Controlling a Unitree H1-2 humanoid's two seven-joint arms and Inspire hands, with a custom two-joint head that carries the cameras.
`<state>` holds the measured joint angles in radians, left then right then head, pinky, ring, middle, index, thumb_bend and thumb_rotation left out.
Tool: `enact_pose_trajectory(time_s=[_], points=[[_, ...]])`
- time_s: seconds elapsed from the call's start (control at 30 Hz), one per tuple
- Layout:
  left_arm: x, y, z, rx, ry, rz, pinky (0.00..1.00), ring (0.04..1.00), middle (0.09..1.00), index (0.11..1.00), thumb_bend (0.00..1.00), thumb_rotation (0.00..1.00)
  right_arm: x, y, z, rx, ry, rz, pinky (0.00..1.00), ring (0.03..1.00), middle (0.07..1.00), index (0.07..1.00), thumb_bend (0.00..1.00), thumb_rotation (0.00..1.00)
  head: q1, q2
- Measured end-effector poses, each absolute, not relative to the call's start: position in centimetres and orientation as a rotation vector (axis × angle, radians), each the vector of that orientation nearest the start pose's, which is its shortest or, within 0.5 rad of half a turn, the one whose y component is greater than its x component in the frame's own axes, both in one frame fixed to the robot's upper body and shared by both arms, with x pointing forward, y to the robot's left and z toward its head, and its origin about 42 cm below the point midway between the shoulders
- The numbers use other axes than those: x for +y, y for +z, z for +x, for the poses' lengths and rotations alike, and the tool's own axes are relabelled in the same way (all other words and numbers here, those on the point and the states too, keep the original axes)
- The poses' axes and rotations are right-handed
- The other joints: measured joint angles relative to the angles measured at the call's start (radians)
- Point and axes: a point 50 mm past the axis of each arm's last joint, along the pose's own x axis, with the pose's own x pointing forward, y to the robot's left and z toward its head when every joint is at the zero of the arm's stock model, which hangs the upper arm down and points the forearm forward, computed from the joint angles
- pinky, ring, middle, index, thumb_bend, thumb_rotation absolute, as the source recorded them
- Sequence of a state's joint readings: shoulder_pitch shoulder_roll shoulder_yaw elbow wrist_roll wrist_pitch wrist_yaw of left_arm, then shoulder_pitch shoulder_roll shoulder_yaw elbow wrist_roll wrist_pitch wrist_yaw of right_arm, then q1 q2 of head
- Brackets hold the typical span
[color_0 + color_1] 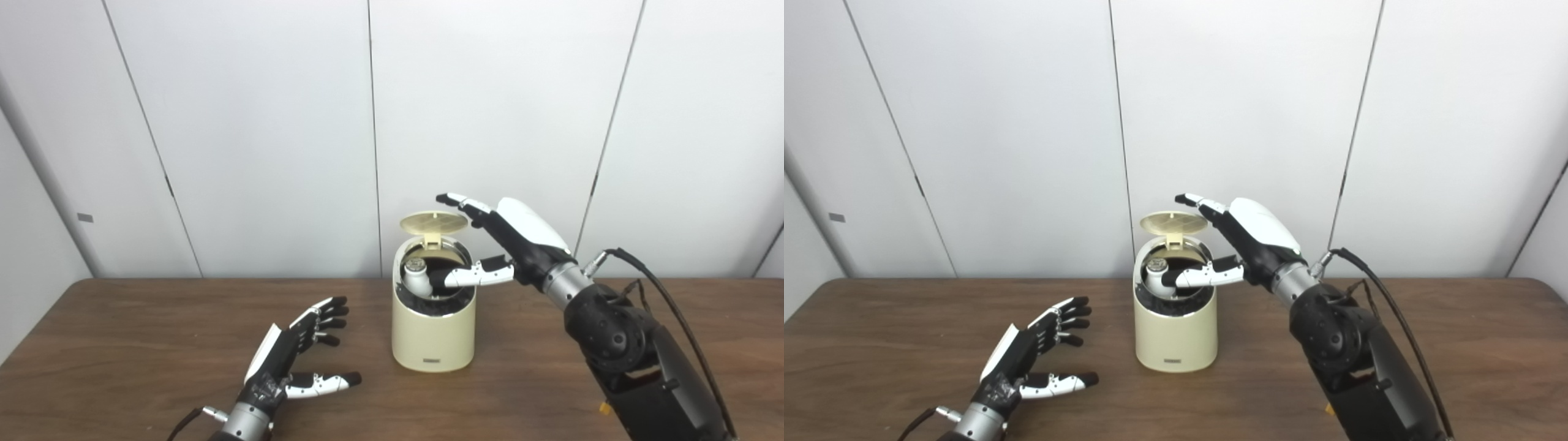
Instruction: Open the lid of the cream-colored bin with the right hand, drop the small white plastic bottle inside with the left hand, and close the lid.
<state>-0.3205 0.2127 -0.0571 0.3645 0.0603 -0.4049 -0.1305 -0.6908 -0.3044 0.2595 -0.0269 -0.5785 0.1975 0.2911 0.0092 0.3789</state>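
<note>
Dark wood table (122, 318) against white wall panels (257, 122), far edge at wall. Cream-colored bin (433, 334) at centre, lid (433, 223) raised; small white plastic bottle (418, 277) inside, tilted. Right hand (511, 242) open, spread beside lid, thumb over rim. Left hand (288, 355) open, hovering near-left, well apart from bin. Bare tabletop left and right.

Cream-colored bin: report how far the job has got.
Done: the lid of the cream-colored bin stands open, and the small white plastic bottle sits inside the opening. The left hand is empty, fingers spread, low over the table. In hand: the right hand is at the lid, thumb reaching over the opening. Left: closing the lid.
</note>
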Motion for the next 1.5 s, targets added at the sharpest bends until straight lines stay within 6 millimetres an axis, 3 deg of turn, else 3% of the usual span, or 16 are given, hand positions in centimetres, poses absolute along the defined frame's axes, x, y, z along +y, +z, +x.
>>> enact_pose_trajectory(time_s=[0.17, 0.27, 0.73, 1.0, 1.5], points=[[24.3, 13.0, 38.2, -0.338, -0.253, 0.295, 0.67, 0.788, 0.841, 0.875, 0.77, 0.05, -17.8, 33.1, 43.2, -0.488, 0.286, -1.009, 0.75, 0.845, 0.734, 0.681, 0.68, 0.5, 0.005, 0.008], [24.0, 13.0, 38.0, -0.335, -0.252, 0.287, 0.67, 0.786, 0.837, 0.872, 0.78, 0.06, -18.0, 33.8, 42.6, -0.551, 0.252, -0.997, 0.72, 0.831, 0.691, 0.635, 0.66, 0.52, 0.009, 0.009], [24.0, 12.9, 37.8, -0.322, -0.23, 0.279, 0.65, 0.769, 0.836, 0.871, 0.8, 0.14, -18.8, 33.4, 41.6, -0.59, 0.249, -1.063, 0.66, 0.798, 0.662, 0.62, 0.67, 0.57, 0.017, 0.025], [23.9, 12.9, 37.8, -0.324, -0.221, 0.266, 0.66, 0.784, 0.839, 0.868, 0.8, 0.12, -18.9, 33.4, 41.4, -0.584, 0.266, -1.114, 0.67, 0.814, 0.682, 0.643, 0.66, 0.47, 0.026, 0.034], [23.7, 12.9, 37.8, -0.326, -0.213, 0.264, 0.64, 0.767, 0.827, 0.862, 0.79, 0.11, -18.2, 33.1, 40.9, -0.542, 0.34, -1.154, 0.82, 0.862, 0.713, 0.695, 0.66, 0.51, 0.041, 0.046]])
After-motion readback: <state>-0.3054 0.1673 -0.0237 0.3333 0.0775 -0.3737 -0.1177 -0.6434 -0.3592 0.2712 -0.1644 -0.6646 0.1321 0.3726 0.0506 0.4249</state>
